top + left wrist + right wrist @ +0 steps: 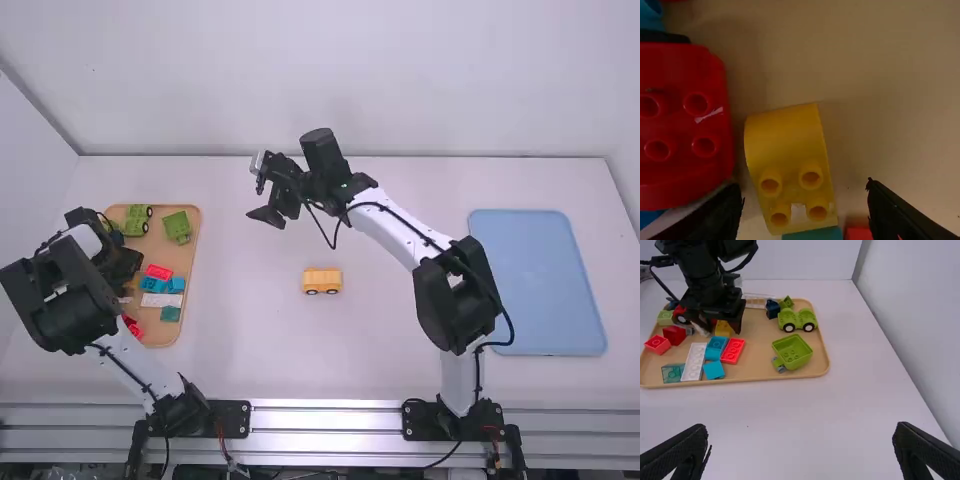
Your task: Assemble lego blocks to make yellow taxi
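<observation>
Operator: Before the tray (155, 247) is taken as the datum, where is the yellow wheeled taxi body (322, 281)?

Technician: It stands on the table to the right of the tray, well apart from it, with two dark wheels on the side nearer the arm bases.

Operator: State the condition of the left gripper (122, 272).

Technician: Positioned low over the left part of the tray, fingers set wide. A yellow curved brick (790, 150) lies on the tray, seen between the fingertips but unclamped. Its four studs face up, and a red studded brick (680, 115) is just beside it.

Operator: And the right gripper (255, 202)?

Technician: Raised to the right of the tray, fingers wide, holding no part.

Operator: List further tray contents.

Technician: A green wheeled base (797, 320), a green open-topped block (792, 351), a long white brick (694, 361) and a translucent teal brick (673, 373).

Operator: Identify the blue mat (540, 280).

Technician: It lies flat on the table, far to the right of the tray
</observation>
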{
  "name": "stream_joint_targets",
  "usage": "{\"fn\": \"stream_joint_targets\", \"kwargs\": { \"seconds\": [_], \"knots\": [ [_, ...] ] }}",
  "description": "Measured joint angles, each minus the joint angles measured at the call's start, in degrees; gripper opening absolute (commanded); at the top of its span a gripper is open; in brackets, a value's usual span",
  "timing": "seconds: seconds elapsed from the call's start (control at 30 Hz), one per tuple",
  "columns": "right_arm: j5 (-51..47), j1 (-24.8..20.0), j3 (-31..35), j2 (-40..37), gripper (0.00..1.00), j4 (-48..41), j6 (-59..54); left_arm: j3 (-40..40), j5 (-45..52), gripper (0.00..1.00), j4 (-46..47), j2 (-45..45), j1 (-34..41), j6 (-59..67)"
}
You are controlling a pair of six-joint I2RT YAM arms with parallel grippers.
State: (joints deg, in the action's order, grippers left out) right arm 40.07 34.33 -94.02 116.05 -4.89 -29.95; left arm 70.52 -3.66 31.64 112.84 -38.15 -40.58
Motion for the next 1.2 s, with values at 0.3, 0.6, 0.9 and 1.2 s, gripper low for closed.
{"fn": "stream_joint_targets", "kwargs": {
  "seconds": [0.3,0.6,0.9,1.2],
  "knots": [
    [0.02,0.0,0.02,0.0,0.99,-0.11,-0.13,0.0,-1.73,0.6,0.13,0.0,0.02,-0.13],
    [0.0,0.0,0.02,0.0,0.99,-0.13,-0.11,-0.61,-2.38,0.57,-2.49,0.0,0.04,-0.2],
    [-0.02,0.0,0.0,0.0,0.99,-0.11,-0.17,-1.86,-2.99,0.33,-2.29,0.0,0.11,-0.2],
    [-2.03,-0.13,0.0,0.0,0.99,-0.26,0.0,5.57,-2.51,0.27,6.73,0.42,0.11,4.22]
  ]
}}
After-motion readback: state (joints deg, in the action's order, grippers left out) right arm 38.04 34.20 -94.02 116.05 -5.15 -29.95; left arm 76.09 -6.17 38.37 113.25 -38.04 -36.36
